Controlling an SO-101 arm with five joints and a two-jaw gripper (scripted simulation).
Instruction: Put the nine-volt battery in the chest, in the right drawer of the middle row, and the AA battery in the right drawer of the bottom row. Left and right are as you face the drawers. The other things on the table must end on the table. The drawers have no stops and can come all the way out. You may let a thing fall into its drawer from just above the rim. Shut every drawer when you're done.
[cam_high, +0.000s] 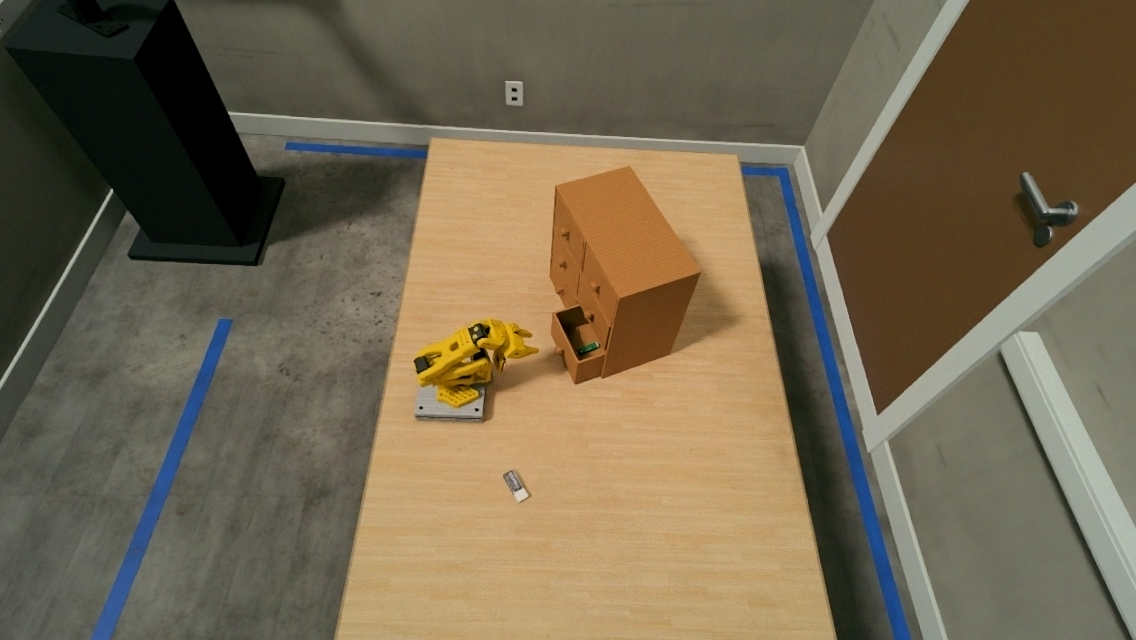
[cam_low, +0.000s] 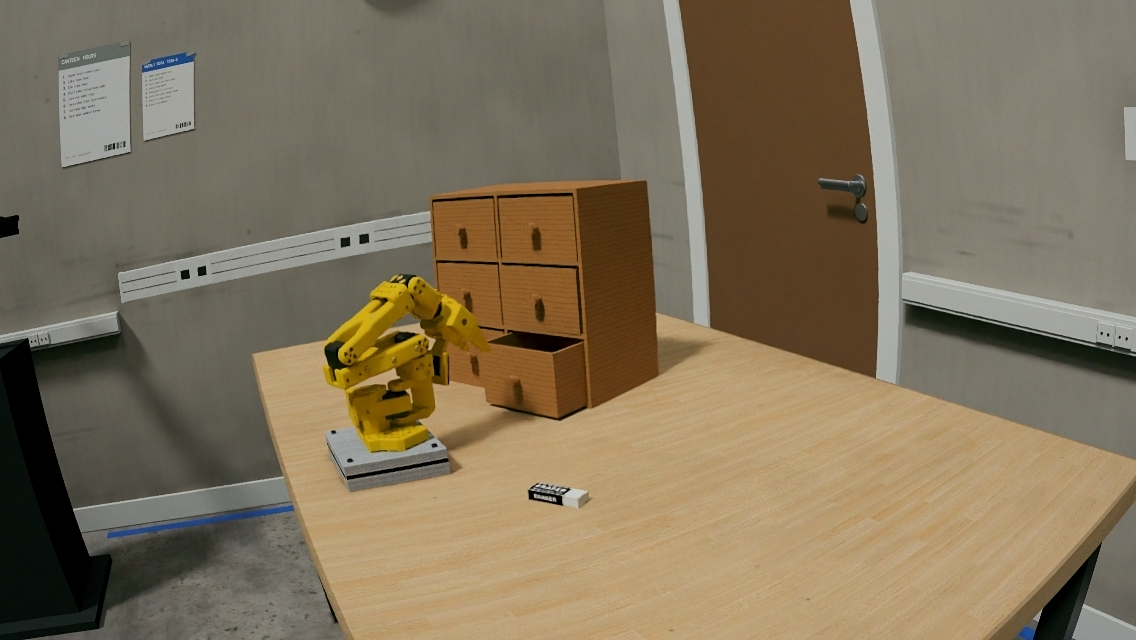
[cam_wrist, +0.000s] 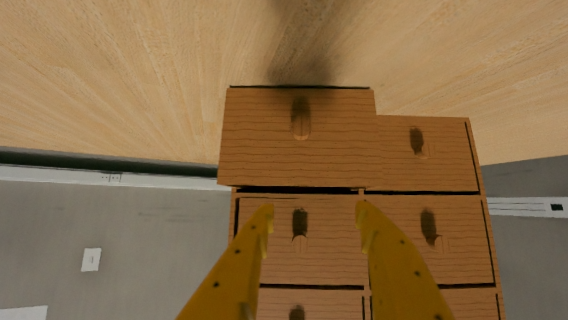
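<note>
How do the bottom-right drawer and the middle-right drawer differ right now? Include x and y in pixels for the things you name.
The bottom-right drawer (cam_high: 586, 370) (cam_low: 520, 384) (cam_wrist: 340, 145) is pulled out; the middle-right drawer (cam_low: 560, 318) (cam_wrist: 327, 260) sits shut.
The bottom-right drawer shows a green item inside; the middle-right drawer hides its contents.
Both have wood-grain fronts with one knob.

On the surface (cam_high: 604, 508), the chest (cam_high: 631, 234) stands with its bottom right drawer (cam_high: 586, 368) pulled out, and a green battery (cam_high: 587, 348) lies inside. The yellow arm (cam_high: 457, 355) reaches toward that drawer, its gripper (cam_high: 531, 343) just beside the drawer front and parted slightly. A black-and-white eraser (cam_high: 515, 485) lies apart from both.
</note>
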